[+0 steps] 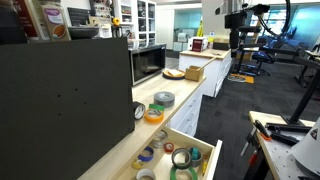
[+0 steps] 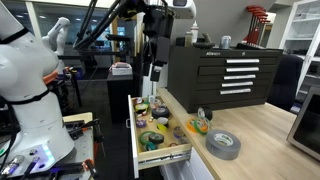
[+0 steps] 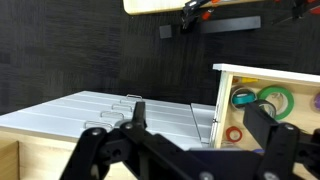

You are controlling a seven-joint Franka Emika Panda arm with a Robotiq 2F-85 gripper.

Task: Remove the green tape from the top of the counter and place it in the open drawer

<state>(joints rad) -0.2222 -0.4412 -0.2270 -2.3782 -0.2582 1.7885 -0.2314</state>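
jaws: gripper [image 2: 153,72] hung in mid-air in the upper centre of an exterior view. The jaws were spread wide with nothing between them. The wrist view showed both fingers [image 3: 135,112] apart along the bottom edge.
target: green tape [image 2: 203,117] sat on the tabletop [image 2: 275,128], right of centre in the frame. It stood on edge, touching or just beside the orange-yellow roll [image 2: 194,128], with the black tool chest [image 2: 225,72] close behind.
bearing: the tape lay down and to the right of the jaws in that frame, well apart. The open drawer [image 2: 137,130] lay below the jaws, between them and the tabletop edge.
axis: the ring looked upright with its rim up. Which way the hole faced was too small to tell.
wrist view: target out of frame. The green ring [image 3: 275,97] at the right edge lay inside the drawer and was a different roll.
neighbour: grey roll [image 2: 223,144] lay flat, lower right, near but apart from the target.
call: the approach probably had to cross the drawer and drop onto the rim. The orange-yellow roll was crowding one side, so there was a risk of pinching both.
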